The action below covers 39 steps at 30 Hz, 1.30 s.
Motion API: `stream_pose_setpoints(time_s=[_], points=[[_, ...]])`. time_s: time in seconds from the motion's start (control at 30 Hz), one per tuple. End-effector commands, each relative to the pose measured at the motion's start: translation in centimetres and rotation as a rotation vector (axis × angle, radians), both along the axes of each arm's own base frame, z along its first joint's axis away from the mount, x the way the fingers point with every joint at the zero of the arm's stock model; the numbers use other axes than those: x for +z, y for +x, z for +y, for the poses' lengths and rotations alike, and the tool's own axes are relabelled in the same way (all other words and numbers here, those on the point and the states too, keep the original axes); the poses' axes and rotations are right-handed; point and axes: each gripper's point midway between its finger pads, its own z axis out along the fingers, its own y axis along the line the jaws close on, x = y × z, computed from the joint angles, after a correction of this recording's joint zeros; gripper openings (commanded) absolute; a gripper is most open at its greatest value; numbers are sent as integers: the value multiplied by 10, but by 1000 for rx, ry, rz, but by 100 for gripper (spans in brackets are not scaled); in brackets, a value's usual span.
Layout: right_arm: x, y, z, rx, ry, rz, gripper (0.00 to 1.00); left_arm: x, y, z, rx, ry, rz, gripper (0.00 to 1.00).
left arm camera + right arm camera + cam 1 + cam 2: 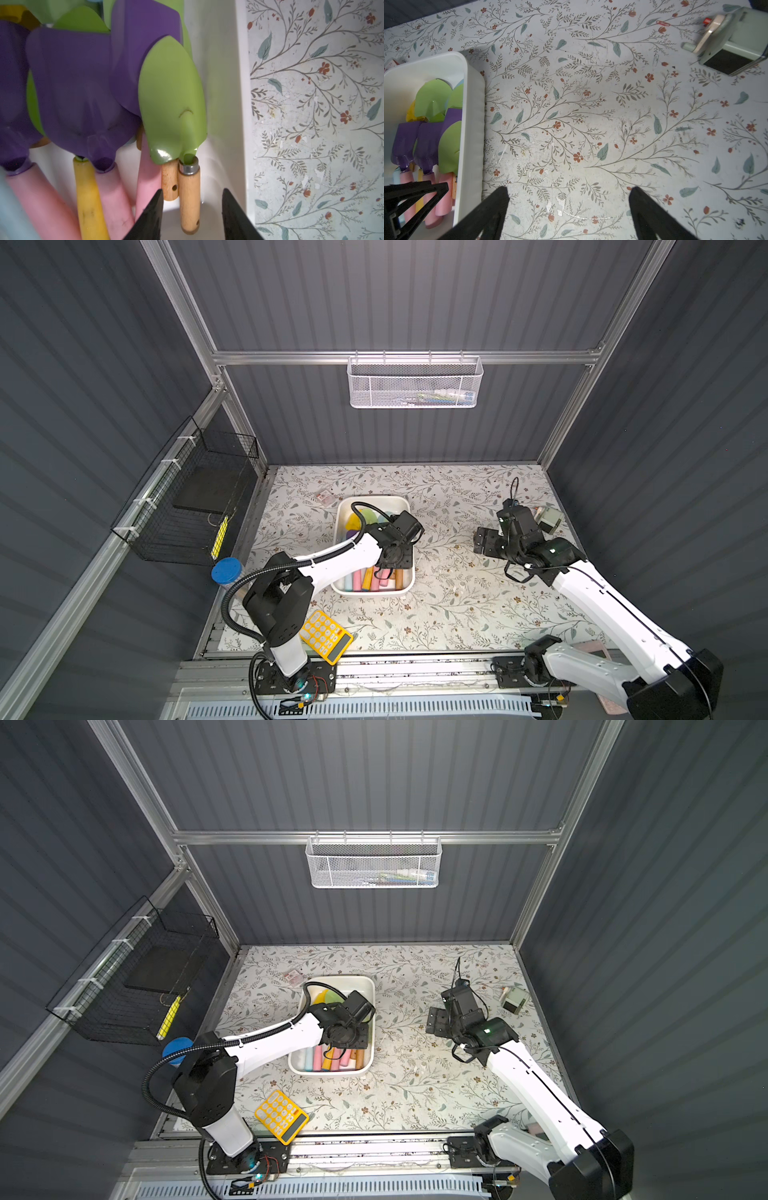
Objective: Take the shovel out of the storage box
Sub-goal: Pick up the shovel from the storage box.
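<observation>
The white storage box (337,526) lies on the floral table, left of centre, and holds several toy shovels with green and purple blades and pink, yellow or wooden handles. My left gripper (192,191) reaches down into the box's near right corner. Its jaws are open and straddle the wooden handle (189,207) of a green-bladed shovel (172,104), with a gap on each side. A second, shorter wooden handle (169,182) lies beside it. My right gripper (569,189) hovers open and empty over bare table to the right of the box (473,124).
A yellow calculator (326,637) lies at the front left, and a blue-lidded jar (226,570) stands by the left edge. A pencil sharpener (733,47) sits at the far right. A black wire basket (195,497) and a white mesh basket (415,383) hang on the walls.
</observation>
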Motion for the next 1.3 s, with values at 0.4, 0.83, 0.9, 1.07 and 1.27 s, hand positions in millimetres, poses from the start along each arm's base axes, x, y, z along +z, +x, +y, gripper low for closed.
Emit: stream_pose_setpoints(time_s=[0.4, 0.83, 0.9, 1.07, 1.27], points=[[-5, 1, 6, 20, -2, 15, 92, -22, 4, -3, -4, 21, 48, 40], [-9, 3, 7, 13, 0, 20, 92, -35, -1, -5, -30, 67, 67, 37], [-10, 3, 8, 16, 1, 23, 93, -38, -1, -6, -39, 74, 69, 36], [-9, 4, 9, 19, 5, 21, 92, -42, -2, -10, -54, 108, 65, 30], [-8, 4, 9, 24, 4, 19, 92, -46, 1, -6, -41, 153, 59, 28]])
